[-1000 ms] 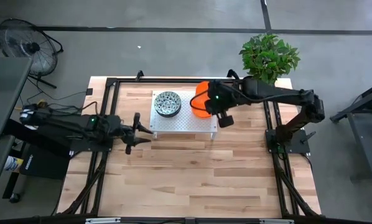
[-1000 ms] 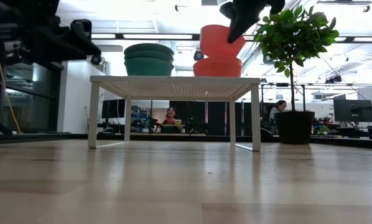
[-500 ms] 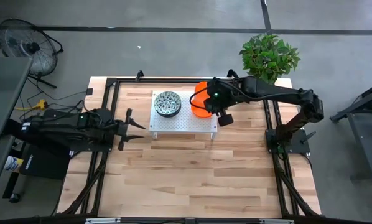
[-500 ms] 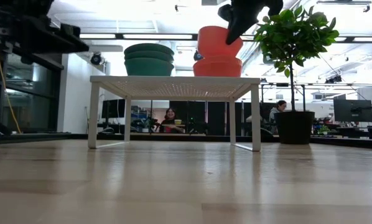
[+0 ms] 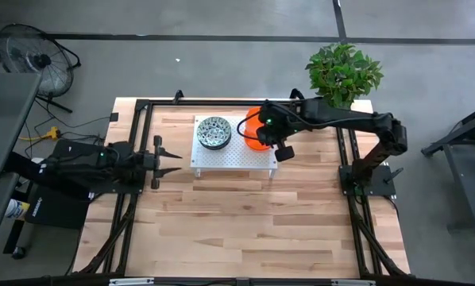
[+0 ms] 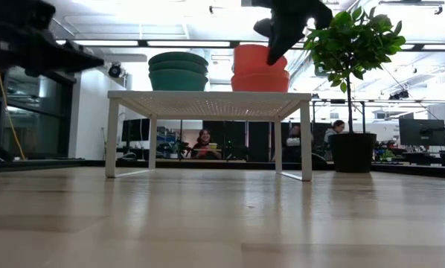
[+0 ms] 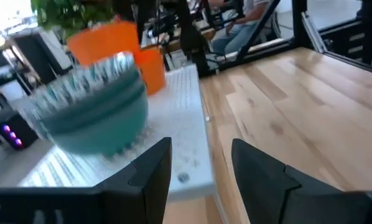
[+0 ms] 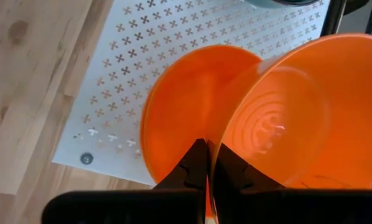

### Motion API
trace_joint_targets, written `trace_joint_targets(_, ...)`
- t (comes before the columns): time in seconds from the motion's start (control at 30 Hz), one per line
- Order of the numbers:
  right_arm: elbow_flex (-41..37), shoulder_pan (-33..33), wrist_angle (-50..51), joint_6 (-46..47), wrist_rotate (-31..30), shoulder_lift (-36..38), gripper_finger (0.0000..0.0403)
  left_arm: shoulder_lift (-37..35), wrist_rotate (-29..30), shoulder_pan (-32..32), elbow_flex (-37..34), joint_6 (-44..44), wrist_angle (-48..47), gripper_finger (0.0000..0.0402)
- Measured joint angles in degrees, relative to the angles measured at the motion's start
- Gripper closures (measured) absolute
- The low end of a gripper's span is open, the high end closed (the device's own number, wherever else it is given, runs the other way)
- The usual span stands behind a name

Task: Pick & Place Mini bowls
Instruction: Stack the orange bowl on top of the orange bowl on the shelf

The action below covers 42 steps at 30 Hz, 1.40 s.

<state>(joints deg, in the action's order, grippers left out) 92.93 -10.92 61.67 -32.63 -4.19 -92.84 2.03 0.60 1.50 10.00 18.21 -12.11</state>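
Orange bowls [image 8: 279, 124]: plain glossy orange-red, no pattern. Green bowls [image 5: 214, 132]: teal-green outside, dark green-and-white speckle inside. Stand [image 5: 237, 157]: white, perforated with small cross-shaped holes. Desk [image 5: 245, 222]: pale wood planks. Claws [image 7: 198, 168] [image 8: 206, 163]: black. Plant [image 5: 342, 71]: green leaves, black pot [image 6: 353, 152].

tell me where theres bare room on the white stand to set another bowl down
Free: the front strip of the white perforated stand, nearer the open wood table, in front of both stacks. Crowded: the back, where the speckled stack sits left and the orange stack right, with the right gripper shut on the top orange bowl. The left gripper waits beside the stand.
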Motion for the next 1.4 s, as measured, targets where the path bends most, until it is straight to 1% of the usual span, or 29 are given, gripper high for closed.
trace_joint_targets(0.1,0.0,0.0,0.2,-0.6,0.1,-0.3,0.0403,-1.7,1.6,0.0,-4.4,-2.7,3.5,0.0238)
trace_joint_targets(0.17,0.1,-0.2,0.2,-0.8,0.2,-0.3,0.0403,-1.6,3.2,0.0,-6.2,-3.5,6.6,0.0238)
trace_joint_targets(0.23,1.4,-0.7,1.9,-0.6,0.9,-0.4,0.0403,-1.6,4.5,0.0,-6.8,-3.5,8.1,0.0238)
trace_joint_targets(0.33,3.5,-1.2,2.5,-0.5,1.8,-0.4,0.0403,-0.8,4.9,0.0,-7.0,-2.8,9.1,0.0238)
trace_joint_targets(0.4,4.8,-1.5,3.0,-0.8,2.5,-0.3,0.0403,-1.2,4.6,0.0,-7.0,-2.2,8.9,0.0238)
trace_joint_targets(0.5,5.1,-1.9,3.2,-0.9,5.9,-0.3,0.0403,-1.3,3.1,0.0,-6.9,-2.2,7.8,0.0238)
trace_joint_targets(0.63,5.1,-2.5,4.2,-0.9,6.3,-1.0,0.0403,-1.1,-0.6,0.0,-6.9,-2.2,7.5,0.0238)
trace_joint_targets(0.73,5.1,-2.7,4.7,-0.9,6.5,-2.1,0.0403,-1.0,-1.7,0.0,-7.0,-2.0,7.8,0.0238)
trace_joint_targets(0.87,5.1,-2.6,6.8,-0.8,4.6,-3.5,0.0403,-1.1,-1.4,0.0,-7.0,-2.0,7.9,0.0238)
trace_joint_targets(1.0,5.1,-2.4,7.3,-0.8,4.8,-4.4,0.0403,-1.1,0.0,0.0,-7.0,-2.0,8.0,0.0238)
trace_joint_targets(1.4,5.1,-1.1,8.3,-0.1,5.4,-4.5,0.0403,-1.1,0.1,0.0,-7.1,-2.0,8.1,0.0238)
